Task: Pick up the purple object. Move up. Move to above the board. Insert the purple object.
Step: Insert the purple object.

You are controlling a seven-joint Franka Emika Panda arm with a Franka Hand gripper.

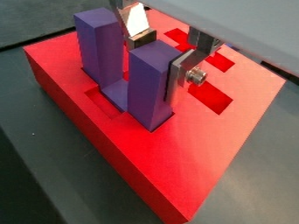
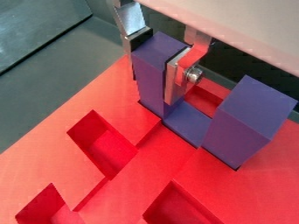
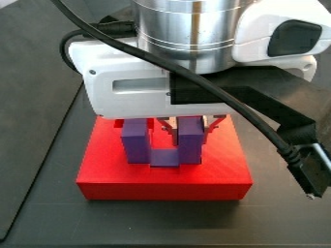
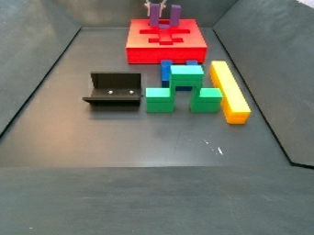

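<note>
Purple object [image 2: 176, 96] in board [image 2: 82, 184], jaws clamped

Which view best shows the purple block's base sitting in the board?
A wrist view: the purple block meets a cut-out in the board, the gripper on one arm. The side views show its arms only small or under the gripper.
</note>
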